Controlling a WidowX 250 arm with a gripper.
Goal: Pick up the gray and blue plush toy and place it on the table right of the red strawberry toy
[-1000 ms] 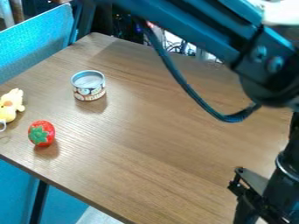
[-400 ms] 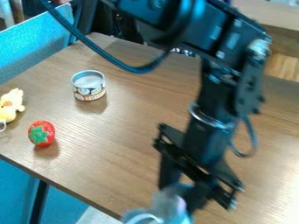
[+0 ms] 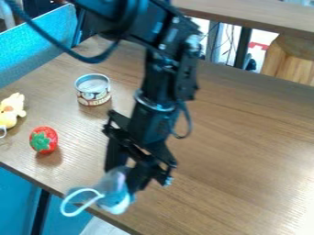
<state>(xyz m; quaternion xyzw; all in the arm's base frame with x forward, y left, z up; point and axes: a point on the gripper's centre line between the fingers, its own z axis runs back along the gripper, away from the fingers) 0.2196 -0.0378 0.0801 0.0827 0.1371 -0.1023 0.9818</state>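
Observation:
The black gripper [image 3: 126, 176] hangs over the table's front left edge, shut on a small grey-blue plush toy [image 3: 113, 192] with a white loop [image 3: 76, 212] sticking out to the left. The toy is held up between the fingers, partly hidden by them. To the gripper's upper left, a red strawberry [image 3: 44, 140] with green leaves lies on the table. Farther back stands a small tin can [image 3: 93, 89], upright. At the left edge of the view is a yellow plush toy [image 3: 10, 111].
The brown wooden table [image 3: 239, 151] extends to the right of the arm. A blue panel [image 3: 43, 43] rises along its back left side. Behind it are another tabletop [image 3: 257, 17], cables and a wooden stool [image 3: 293, 59].
The arm has swung from the right side toward the left, carrying the grey-blue toy with it. The strawberry, can and yellow toy have kept their places.

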